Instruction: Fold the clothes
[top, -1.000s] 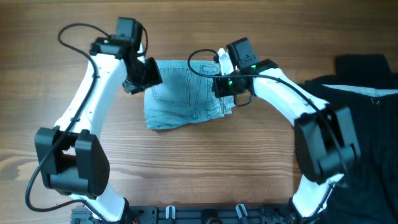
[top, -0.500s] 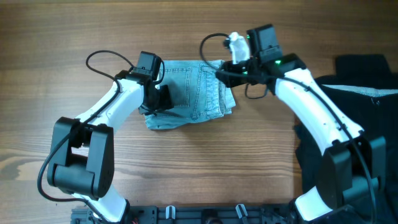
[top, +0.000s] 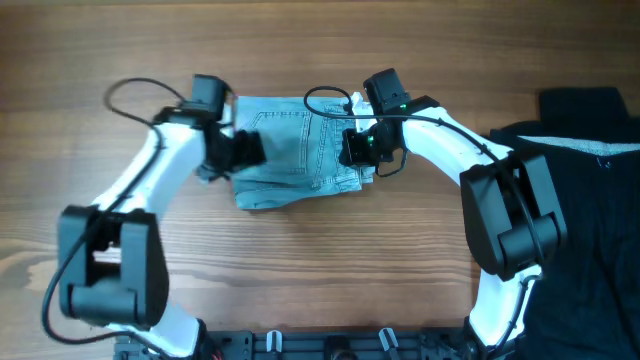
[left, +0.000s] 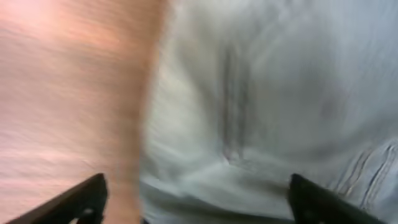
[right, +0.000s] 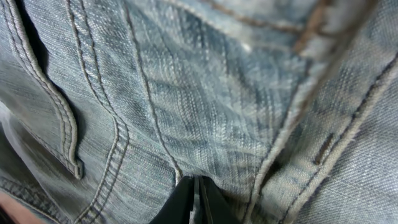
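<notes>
The light blue denim shorts (top: 300, 150) lie folded into a compact bundle at the middle of the wooden table. My left gripper (top: 245, 150) is at the bundle's left edge; in the blurred left wrist view its jaws (left: 198, 186) are wide open over the denim (left: 280, 93) and the bare wood. My right gripper (top: 355, 148) is on the bundle's right side. In the right wrist view its fingers (right: 194, 182) are shut together, tips pressed against the denim (right: 217, 93) beside a stitched seam.
A pile of black garments (top: 585, 150) lies at the table's right edge and runs down to the lower right corner. Bare wood (top: 100, 50) surrounds the shorts. A black rail (top: 330, 345) runs along the front edge.
My right gripper came back down from the bundle's top right corner onto its right side. My left arm swung outward, the gripper staying at the left edge. The shorts kept their place.
</notes>
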